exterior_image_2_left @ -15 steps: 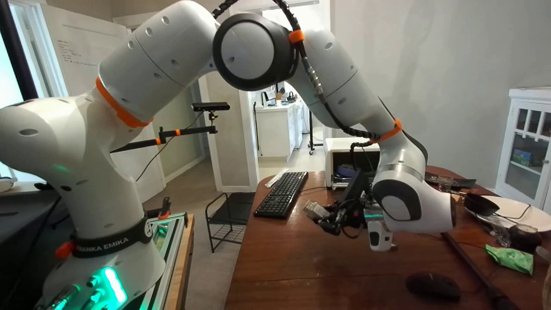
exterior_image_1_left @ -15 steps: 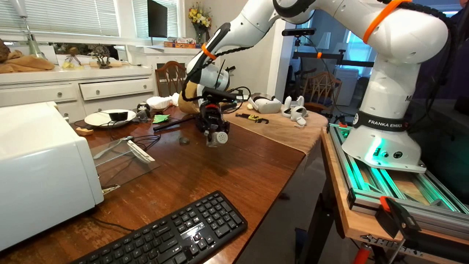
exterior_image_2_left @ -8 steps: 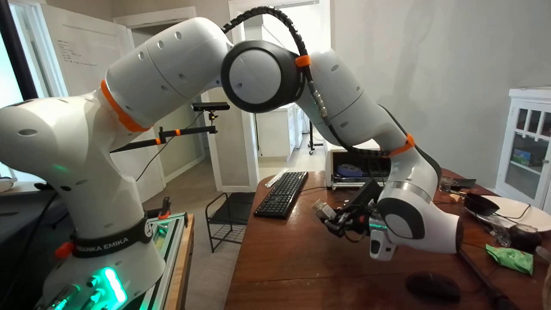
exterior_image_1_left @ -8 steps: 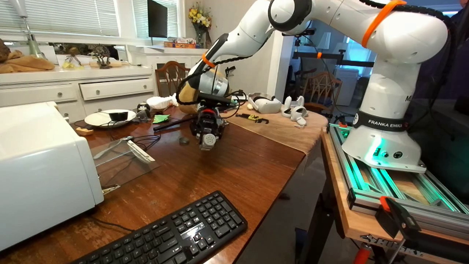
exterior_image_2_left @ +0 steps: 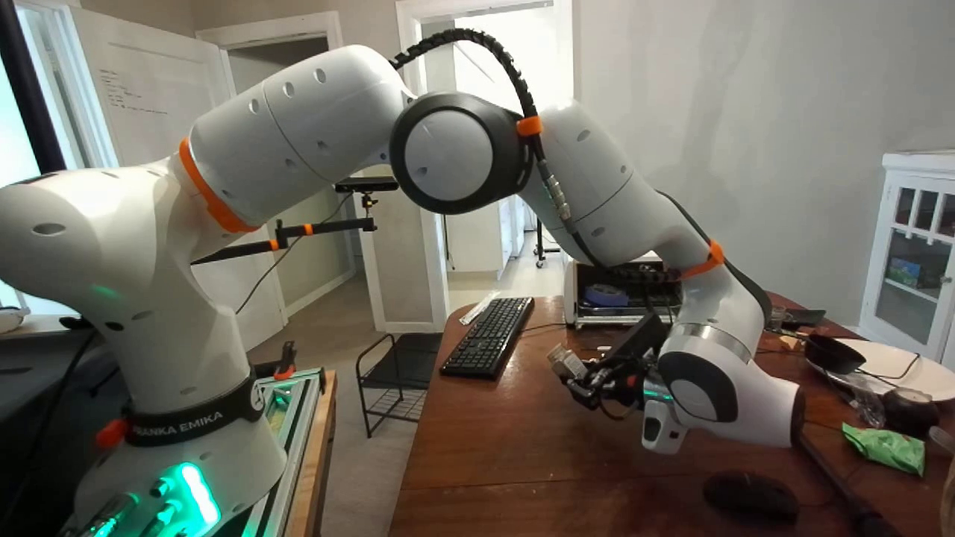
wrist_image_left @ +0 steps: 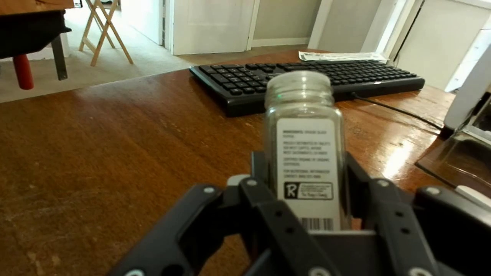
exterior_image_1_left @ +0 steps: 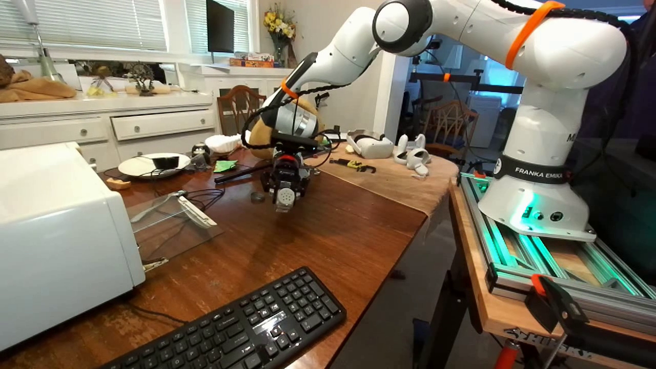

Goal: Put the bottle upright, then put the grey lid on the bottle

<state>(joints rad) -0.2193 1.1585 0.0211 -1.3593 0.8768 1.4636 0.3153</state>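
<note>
The clear bottle (wrist_image_left: 307,153), with a white label, is held by my gripper (wrist_image_left: 306,168), whose fingers press its two sides. Its neck points away from the gripper, and a pale perforated top faces the camera in an exterior view. Seen from an exterior view, the bottle (exterior_image_2_left: 568,363) hangs tilted above the table, neck slanting upward, at the end of the gripper (exterior_image_2_left: 589,382). A small dark grey disc, apparently the grey lid (exterior_image_1_left: 257,197), lies on the wood beside the gripper. The wrist view does not show that lid.
A black keyboard (exterior_image_1_left: 246,318) lies near the table edge. The white toaster oven (exterior_image_1_left: 61,230) has its glass door (exterior_image_1_left: 174,230) lowered over the table. A black mouse (exterior_image_2_left: 750,496), a dark rod (exterior_image_2_left: 828,477) and a plate (exterior_image_1_left: 136,164) are also on the table.
The arm has lowered and drawn back, carrying the bottle nearer the grey lid. The gripper has turned, so the bottle's neck slants up more. The grip is unchanged.
</note>
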